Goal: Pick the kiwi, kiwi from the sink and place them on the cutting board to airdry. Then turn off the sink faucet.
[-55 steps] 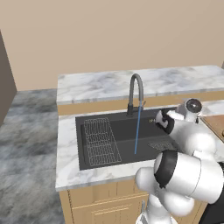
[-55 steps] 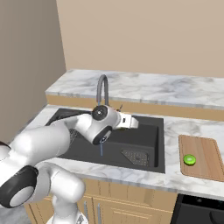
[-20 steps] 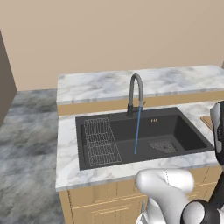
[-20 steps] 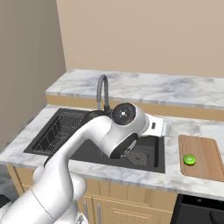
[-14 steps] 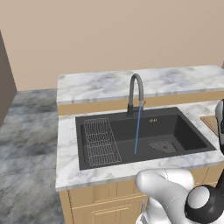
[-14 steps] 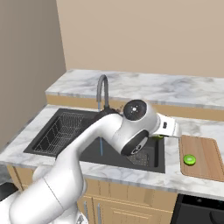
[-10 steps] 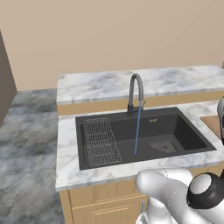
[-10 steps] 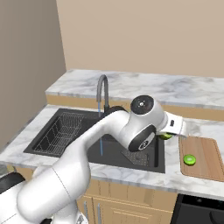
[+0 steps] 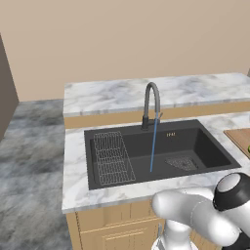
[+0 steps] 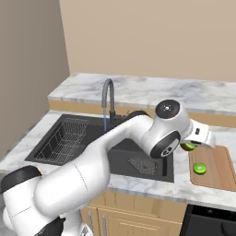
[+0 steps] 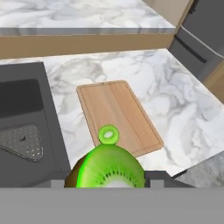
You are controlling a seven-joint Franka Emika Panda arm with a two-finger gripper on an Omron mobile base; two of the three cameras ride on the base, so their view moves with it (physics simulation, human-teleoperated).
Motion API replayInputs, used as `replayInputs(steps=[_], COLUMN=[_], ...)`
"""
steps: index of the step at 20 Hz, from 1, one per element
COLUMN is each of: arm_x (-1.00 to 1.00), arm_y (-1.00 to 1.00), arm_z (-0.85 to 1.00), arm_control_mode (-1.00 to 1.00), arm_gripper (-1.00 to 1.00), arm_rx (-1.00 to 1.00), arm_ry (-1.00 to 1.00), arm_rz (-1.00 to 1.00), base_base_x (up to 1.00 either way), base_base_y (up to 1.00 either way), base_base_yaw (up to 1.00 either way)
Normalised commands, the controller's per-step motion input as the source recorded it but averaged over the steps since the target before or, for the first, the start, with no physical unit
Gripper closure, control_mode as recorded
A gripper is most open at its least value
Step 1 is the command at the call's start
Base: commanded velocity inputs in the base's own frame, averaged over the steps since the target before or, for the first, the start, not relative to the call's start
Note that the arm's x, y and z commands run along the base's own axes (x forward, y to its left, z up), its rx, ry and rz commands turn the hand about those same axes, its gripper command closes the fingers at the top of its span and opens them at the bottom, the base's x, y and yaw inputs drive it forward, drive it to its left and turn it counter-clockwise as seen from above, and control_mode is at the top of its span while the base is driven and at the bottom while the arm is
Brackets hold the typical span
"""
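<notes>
Claw (image 10: 190, 146) grips a kiwi (image 11: 107, 168), cut face toward the hand camera; it has swung right from the sink (image 10: 117, 154) to the board's (image 10: 216, 168) near edge. Second kiwi (image 10: 199, 168) lies cut face up on the board. Faucet (image 10: 108, 102) running.

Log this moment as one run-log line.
gripper: carrying bright green cut kiwi over counter | second green kiwi: on brown wooden cutting board | dark gooseneck faucet: running
</notes>
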Motion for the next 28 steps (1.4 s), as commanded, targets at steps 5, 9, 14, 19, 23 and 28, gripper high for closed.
replayInputs(steps=[5,9,14,19,23,28], arm_x=[0.00,0.00,0.00,0.00,0.00,0.00], arm_y=[-0.34,-0.35,-0.41,-0.20,-0.08,-0.02], arm_z=[-0.21,-0.17,-0.21,-0.18,-0.22,-0.23], arm_control_mode=[-1.00,-1.00,-1.00,-1.00,-1.00,-1.00], arm_gripper=[1.00,1.00,1.00,1.00,1.00,1.00], arm_rx=[0.00,0.00,0.02,0.06,0.03,0.00], arm_ry=[0.02,0.00,0.00,0.00,0.00,0.00], arm_rz=[0.00,0.00,0.00,0.00,0.00,0.00], base_base_x=[0.00,0.00,0.00,0.00,0.00,0.00], base_base_y=[0.00,0.00,0.00,0.00,0.00,0.00], base_base_yaw=[0.00,0.00,0.00,0.00,0.00,0.00])
